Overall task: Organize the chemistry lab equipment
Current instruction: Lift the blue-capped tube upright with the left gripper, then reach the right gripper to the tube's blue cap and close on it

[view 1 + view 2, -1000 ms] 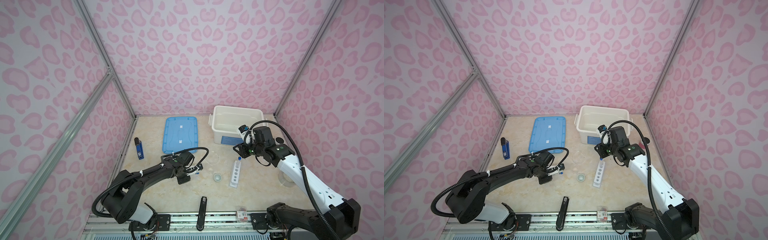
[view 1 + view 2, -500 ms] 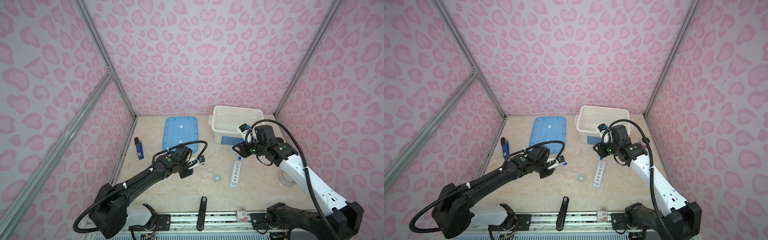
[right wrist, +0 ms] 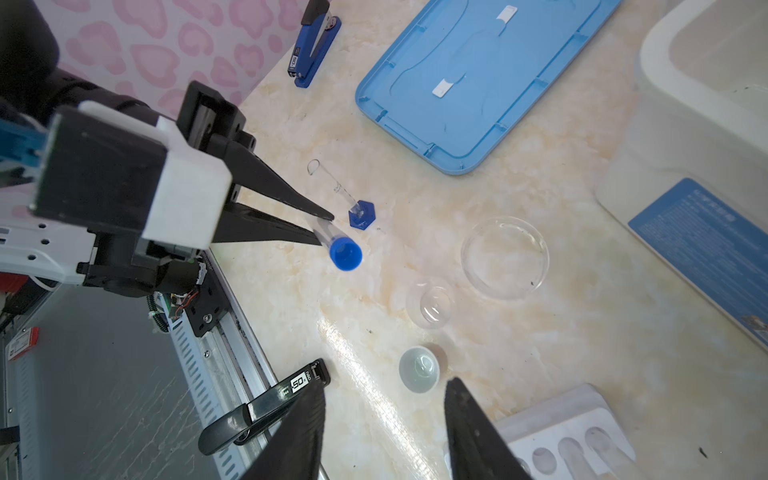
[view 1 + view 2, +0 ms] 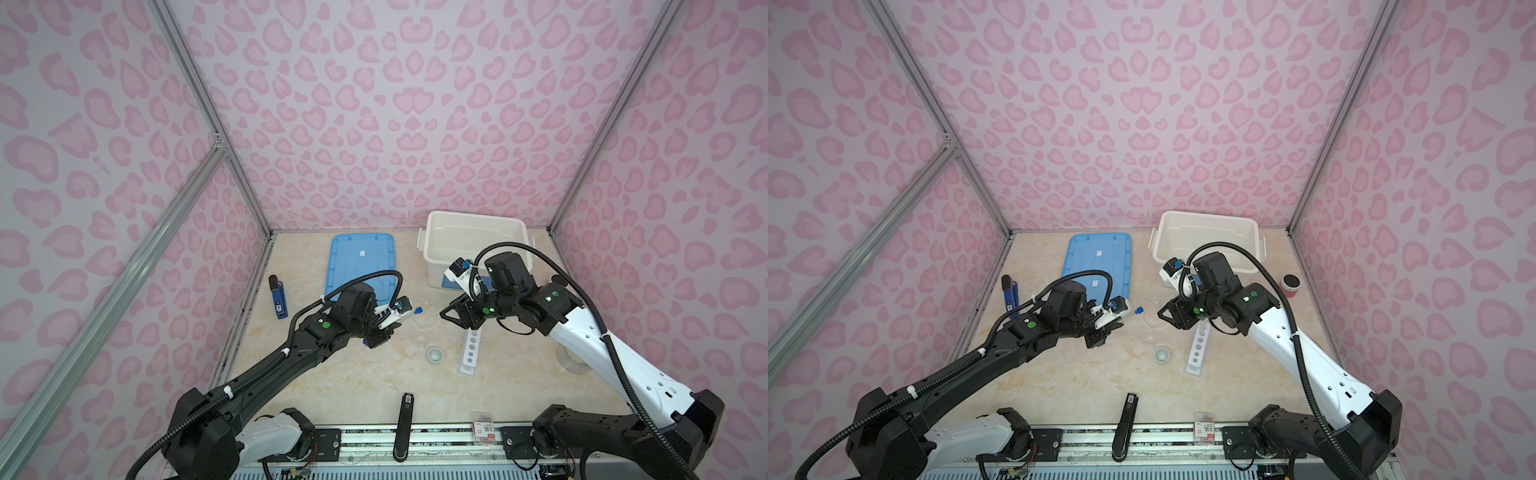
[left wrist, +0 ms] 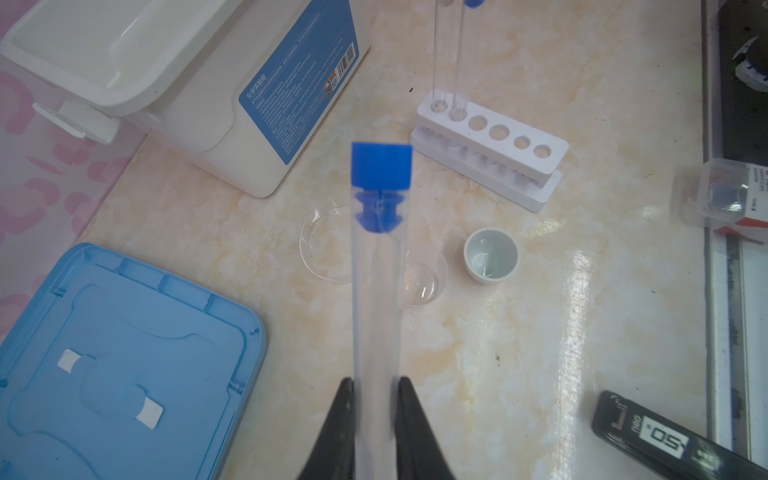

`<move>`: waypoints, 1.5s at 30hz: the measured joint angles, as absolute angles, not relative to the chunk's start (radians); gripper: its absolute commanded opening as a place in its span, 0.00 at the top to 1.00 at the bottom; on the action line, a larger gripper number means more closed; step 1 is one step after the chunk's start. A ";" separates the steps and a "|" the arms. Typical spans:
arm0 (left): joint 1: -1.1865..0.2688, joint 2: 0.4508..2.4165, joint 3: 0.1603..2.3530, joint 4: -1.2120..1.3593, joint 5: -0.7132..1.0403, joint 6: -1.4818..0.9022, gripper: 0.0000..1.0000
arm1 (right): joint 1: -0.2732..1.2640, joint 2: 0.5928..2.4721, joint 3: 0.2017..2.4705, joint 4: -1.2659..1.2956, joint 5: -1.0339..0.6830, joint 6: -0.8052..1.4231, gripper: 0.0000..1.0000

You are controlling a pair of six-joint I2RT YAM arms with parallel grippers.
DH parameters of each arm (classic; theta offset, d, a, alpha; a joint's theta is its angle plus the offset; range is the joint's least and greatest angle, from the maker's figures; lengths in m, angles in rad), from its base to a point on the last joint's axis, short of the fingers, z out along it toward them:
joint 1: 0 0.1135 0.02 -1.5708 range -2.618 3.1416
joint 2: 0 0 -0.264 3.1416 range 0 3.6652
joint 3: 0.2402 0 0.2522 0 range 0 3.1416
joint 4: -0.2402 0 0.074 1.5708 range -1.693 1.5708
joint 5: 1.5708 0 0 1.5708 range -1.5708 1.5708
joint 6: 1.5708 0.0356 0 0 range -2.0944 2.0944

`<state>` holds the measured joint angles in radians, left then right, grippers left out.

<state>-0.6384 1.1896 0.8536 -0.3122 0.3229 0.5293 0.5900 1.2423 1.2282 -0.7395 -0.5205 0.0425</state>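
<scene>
My left gripper is shut on a clear blue-capped test tube, held slanting above the table, cap pointing toward the right arm. My right gripper hangs open and empty over the far end of the white holed rack. Two more tubes stand in the rack's end holes. A tiny pale cup sits left of the rack. A round glass dish and a small watch glass lie between the arms. The blue-based cylinder stands upright under the left gripper.
A white bin stands at the back right, with its blue lid flat to its left. A blue-and-black stick lies by the left wall. A pink can stands right of the bin. A black bar rests at the front edge.
My left gripper has risen and carried the test tube to the right, toward the right arm. My right gripper's jaws have spread wider.
</scene>
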 measured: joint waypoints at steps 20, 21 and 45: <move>-0.629 1.087 0.779 -0.204 0.406 0.495 0.91 | 0.738 1.389 1.346 -0.724 -0.516 0.068 0.49; -0.629 1.086 0.777 -0.203 0.410 0.493 0.91 | 0.738 1.390 1.347 -0.723 -0.516 0.069 0.50; -0.630 1.037 0.752 -0.178 0.427 0.489 0.91 | 0.759 1.431 1.378 -0.696 -0.505 0.087 0.70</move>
